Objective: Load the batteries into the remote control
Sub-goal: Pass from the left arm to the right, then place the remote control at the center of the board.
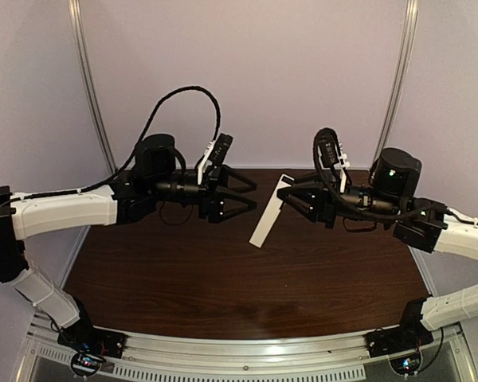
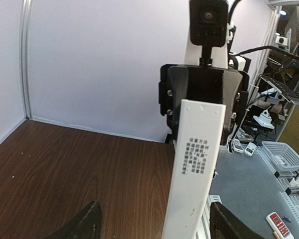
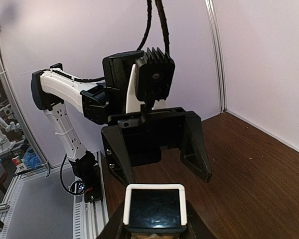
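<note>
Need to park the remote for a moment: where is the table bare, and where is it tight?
Bare wood: the near half of the table, right down to the front rail. Crowded: the centre above the far half, where the open left gripper faces the remote control clamped in the right gripper.

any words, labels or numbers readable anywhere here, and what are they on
remote control: a block of small dark print in short rows on its white face, too small and blurred to read.
red and white device beyond the table edge: its marks are too small to read.
No other text, brand, number or sign is legible in any view.
</note>
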{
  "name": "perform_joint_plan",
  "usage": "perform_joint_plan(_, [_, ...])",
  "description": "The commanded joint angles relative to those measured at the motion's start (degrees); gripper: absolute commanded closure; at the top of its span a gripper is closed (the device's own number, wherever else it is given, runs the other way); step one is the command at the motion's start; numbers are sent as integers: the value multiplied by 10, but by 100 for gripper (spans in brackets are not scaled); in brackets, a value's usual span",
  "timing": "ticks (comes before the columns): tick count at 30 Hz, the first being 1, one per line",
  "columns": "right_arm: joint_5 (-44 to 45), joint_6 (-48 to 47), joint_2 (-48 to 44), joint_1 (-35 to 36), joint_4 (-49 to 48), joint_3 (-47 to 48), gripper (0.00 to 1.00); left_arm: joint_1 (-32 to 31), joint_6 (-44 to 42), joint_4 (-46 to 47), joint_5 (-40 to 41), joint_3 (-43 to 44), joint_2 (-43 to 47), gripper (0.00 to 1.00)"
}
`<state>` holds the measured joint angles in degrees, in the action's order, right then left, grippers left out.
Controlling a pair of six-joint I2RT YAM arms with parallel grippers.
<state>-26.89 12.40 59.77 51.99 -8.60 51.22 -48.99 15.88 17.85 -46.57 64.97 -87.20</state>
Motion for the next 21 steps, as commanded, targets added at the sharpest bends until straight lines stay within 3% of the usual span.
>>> perform_joint_plan(1, [56, -2, 8, -8, 88, 58, 95, 33, 4, -24, 70, -26, 54, 16])
perform_joint_plan(2, [66, -5, 22, -9, 123, 74, 95, 42, 6, -37, 95, -32, 63, 5])
perform_joint_plan(3, [75, -8, 37, -9, 160, 94, 95, 50, 9, -51, 119, -36, 73, 3])
perform_joint_plan(7, [109, -23, 112, -9, 313, 183, 96, 95, 47, -134, 243, -45, 98, 3])
perform_joint_plan(11, [120, -24, 176, -8, 427, 257, 97, 161, 118, -184, 302, -69, 116, 3])
perform_joint_plan(21, [149, -52, 374, 5, 611, 380, 97, 212, 160, -200, 341, -143, 136, 3])
